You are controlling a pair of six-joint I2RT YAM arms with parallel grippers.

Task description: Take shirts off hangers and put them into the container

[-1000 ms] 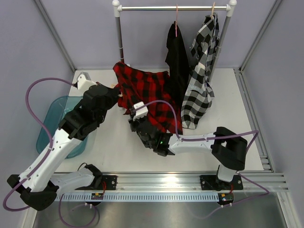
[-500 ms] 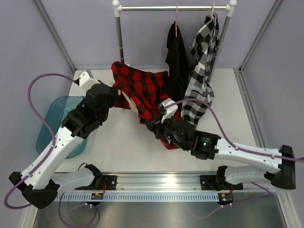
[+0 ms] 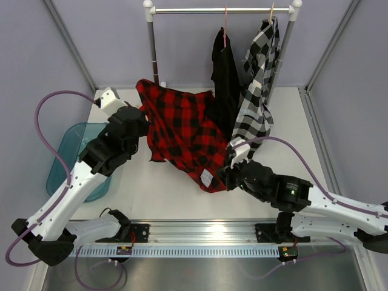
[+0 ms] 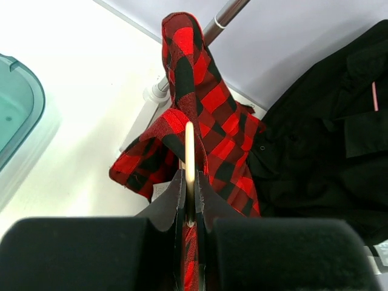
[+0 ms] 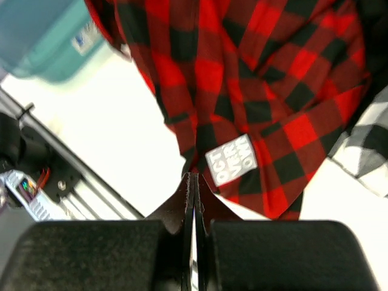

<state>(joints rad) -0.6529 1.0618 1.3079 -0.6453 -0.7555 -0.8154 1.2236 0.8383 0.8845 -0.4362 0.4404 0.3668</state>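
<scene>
over the middle of the table (image 3: 157, 197), between the two arms: the red-and-black plaid shirt (image 3: 182, 130) is held spread in the air, clear of the garment rail (image 3: 218, 10). it lies to the right of the teal tub (image 3: 63, 151) and well apart from it. the left gripper (image 4: 189, 188) is closed on a thin tan strip, apparently an arm of the wooden hanger (image 4: 189, 151) inside the shirt, with some red cloth caught between the jaws too. the right gripper (image 5: 193, 180) is pinched fully together on the lower hem, just beside the white label (image 5: 230, 160).

handling, as judged: the shirt is light, soft and limp. it drapes from wherever it is pinched and offers no stiffness of its own, so a fold of hem or collar gives the surest hold. the hanger is likely stiff, smooth and light, best held on its bare arm so that the cloth can slide off.

pose: the left arm rises from its base at the near left, elbow bent, wrist high beside the tub's far corner, fingers aimed at the shirt's upper end. the right arm lies low, reaching in from the right, fingers aimed leftward at the hem.

behind, the black shirt (image 3: 225, 79) on a pink hanger (image 3: 225, 30) and the black-and-white check shirt (image 3: 257, 103) hang on the rail.
</scene>
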